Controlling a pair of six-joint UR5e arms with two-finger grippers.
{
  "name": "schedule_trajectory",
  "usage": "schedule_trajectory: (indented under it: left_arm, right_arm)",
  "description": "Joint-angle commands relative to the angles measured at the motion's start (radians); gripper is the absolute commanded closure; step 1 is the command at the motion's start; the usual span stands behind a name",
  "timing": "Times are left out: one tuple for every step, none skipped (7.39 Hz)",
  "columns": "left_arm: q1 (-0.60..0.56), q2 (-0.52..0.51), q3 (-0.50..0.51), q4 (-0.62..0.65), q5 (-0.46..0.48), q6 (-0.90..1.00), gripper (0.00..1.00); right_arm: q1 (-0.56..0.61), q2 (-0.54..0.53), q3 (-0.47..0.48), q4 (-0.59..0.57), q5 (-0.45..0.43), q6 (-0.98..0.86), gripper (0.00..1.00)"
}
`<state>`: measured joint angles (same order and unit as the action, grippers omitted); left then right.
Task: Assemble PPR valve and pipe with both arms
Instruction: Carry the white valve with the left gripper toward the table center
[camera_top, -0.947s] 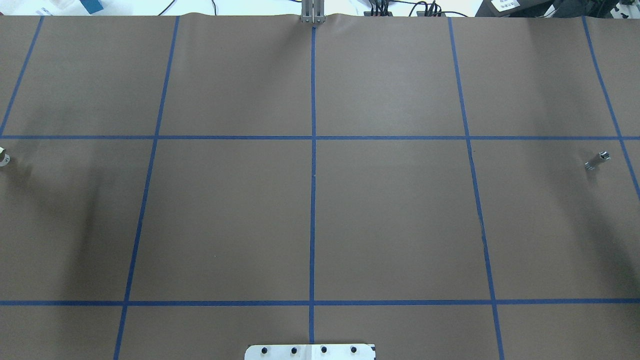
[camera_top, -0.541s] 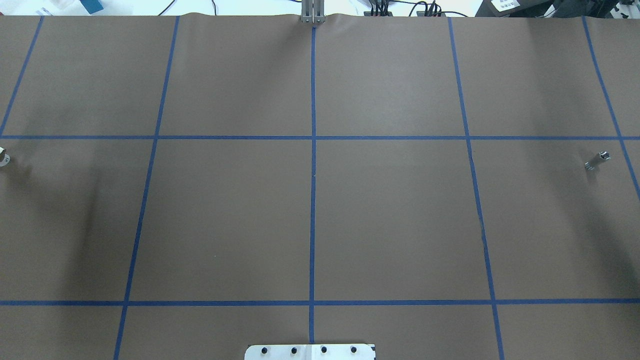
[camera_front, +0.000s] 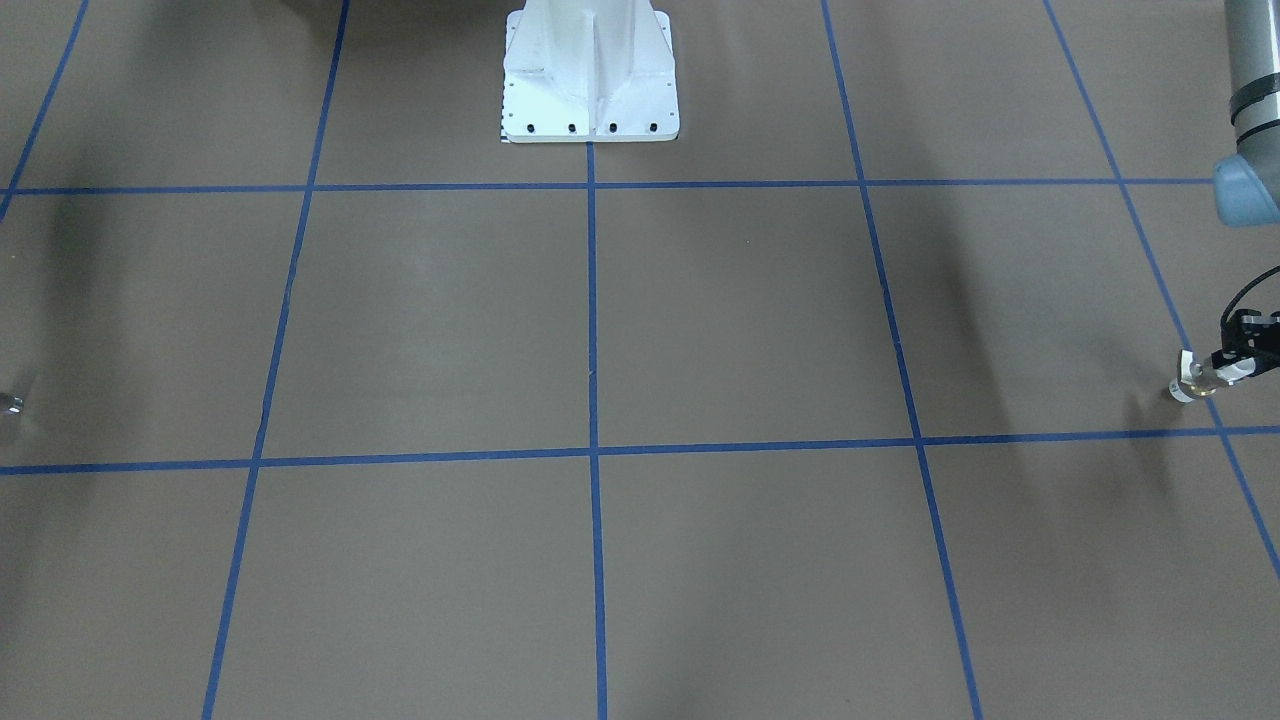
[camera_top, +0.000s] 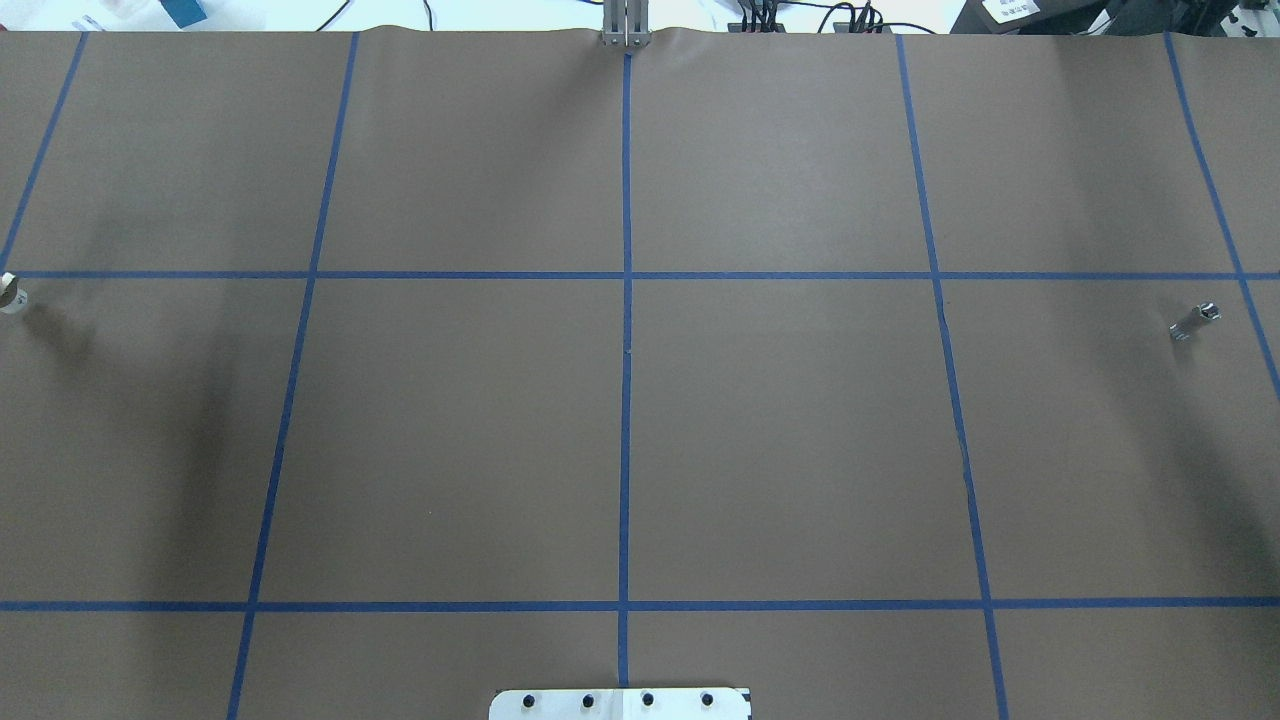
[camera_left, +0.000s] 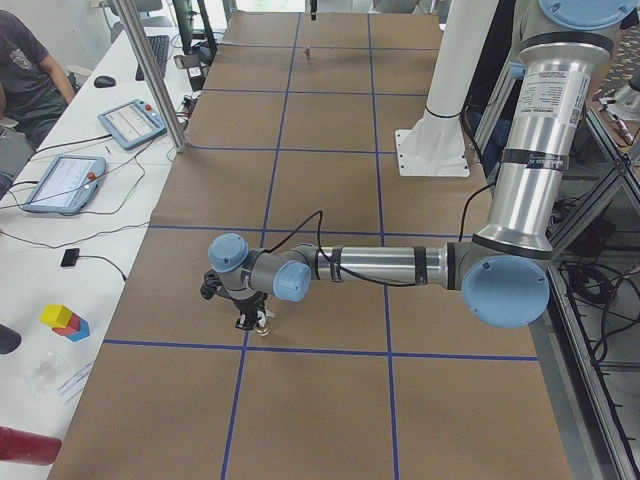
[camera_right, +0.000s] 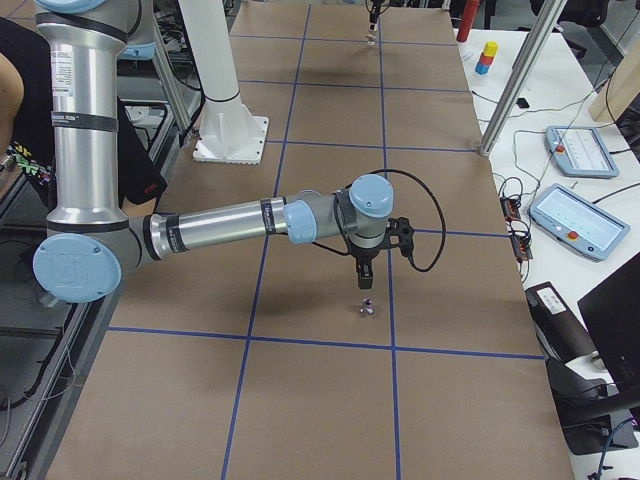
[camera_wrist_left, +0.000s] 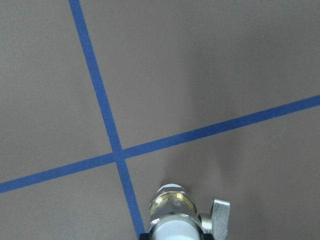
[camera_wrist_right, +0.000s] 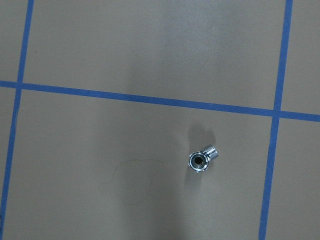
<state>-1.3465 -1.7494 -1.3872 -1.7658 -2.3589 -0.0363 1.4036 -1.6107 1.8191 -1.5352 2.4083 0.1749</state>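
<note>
The PPR valve (camera_front: 1190, 380), white with a brass middle and a side tab, hangs just above the brown table at its far left end. My left gripper (camera_front: 1226, 367) is shut on its white end. The valve also shows in the left wrist view (camera_wrist_left: 172, 212), in the overhead view (camera_top: 8, 296) and in the exterior left view (camera_left: 263, 327). The silvery pipe (camera_top: 1195, 322) lies alone at the table's far right, also in the right wrist view (camera_wrist_right: 201, 158). My right gripper (camera_right: 365, 283) hovers straight above the pipe (camera_right: 367, 307), apart from it. I cannot tell whether it is open.
The white bolted pedestal (camera_front: 590, 70) stands at the robot's edge of the table. Blue tape lines (camera_top: 625, 300) grid the brown cover. Tablets (camera_left: 60, 182), cables and a metal post (camera_left: 150, 75) line the operators' side, and a person (camera_left: 25, 60) sits there.
The valve has shifted a little farther up the overhead view's left edge, and its shadow has drawn away from it. The pipe has not moved.
</note>
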Motion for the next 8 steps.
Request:
schedule_trajectory:
  left_arm:
    - [-0.022, -0.065, -0.245, 0.328, -0.03, -0.048, 1.0]
    - [0.002, -0.096, -0.359, 0.401, -0.03, -0.183, 1.0]
    - [0.107, -0.126, -0.431, 0.408, -0.026, -0.384, 1.0]
    - [0.2, -0.213, -0.449, 0.411, -0.019, -0.615, 1.0]
    - [0.283, -0.305, -0.446, 0.413, 0.006, -0.819, 1.0]
    - [0.382, -0.365, -0.446, 0.413, 0.038, -0.979, 1.0]
    - [0.435, -0.419, -0.44, 0.413, 0.077, -1.111, 1.0]
    - [0.507, -0.462, -0.428, 0.404, 0.111, -1.347, 1.0]
  right_arm:
    - [-0.003, 0.002, 0.012, 0.001, -0.002, -0.002, 0.01]
    - [-0.026, 0.002, 0.011, 0.003, -0.012, -0.003, 0.01]
    - [-0.037, 0.003, 0.009, 0.003, -0.027, -0.003, 0.01]
    - [-0.044, 0.003, 0.009, 0.003, -0.038, -0.002, 0.01]
    - [-0.045, 0.005, 0.009, 0.003, -0.034, 0.0, 0.01]
    - [-0.049, 0.005, 0.009, 0.009, -0.034, 0.003, 0.01]
    - [-0.049, 0.005, 0.008, 0.009, -0.037, 0.003, 0.01]
    - [-0.049, 0.003, 0.008, 0.009, -0.037, 0.002, 0.01]
